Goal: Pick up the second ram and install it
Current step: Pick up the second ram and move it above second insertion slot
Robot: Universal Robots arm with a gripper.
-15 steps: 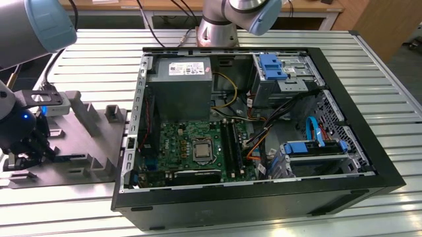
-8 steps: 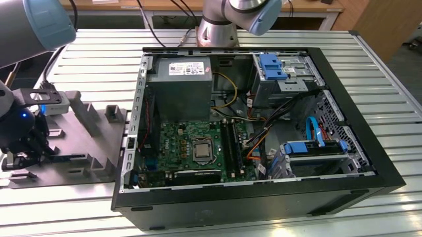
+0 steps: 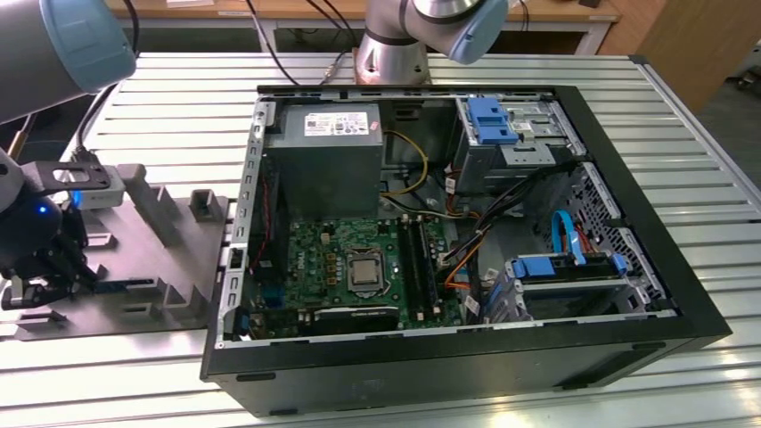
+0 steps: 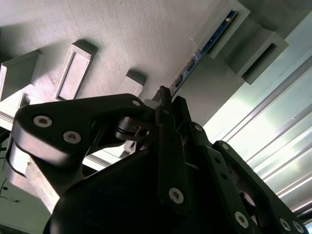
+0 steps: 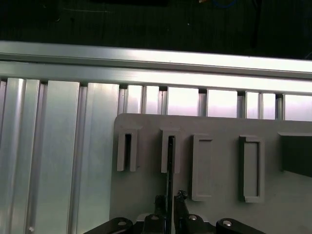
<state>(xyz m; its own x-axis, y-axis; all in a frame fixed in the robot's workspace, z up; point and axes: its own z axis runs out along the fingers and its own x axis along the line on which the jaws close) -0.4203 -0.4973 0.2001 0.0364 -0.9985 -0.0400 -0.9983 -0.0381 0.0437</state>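
Fingers point(image 5: 181, 207), black and jointed, pinch the thin blue memory stick point(image 5: 171, 153) standing edgewise in a grey slotted holder point(image 5: 219, 126) on the ribbed metal counter point(image 5: 58, 146).

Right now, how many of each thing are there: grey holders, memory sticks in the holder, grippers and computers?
grey holder: 1
memory stick, in a pocket of the holder: 1
gripper, at the stick's end: 1
computer case, open: 1
Total: 4
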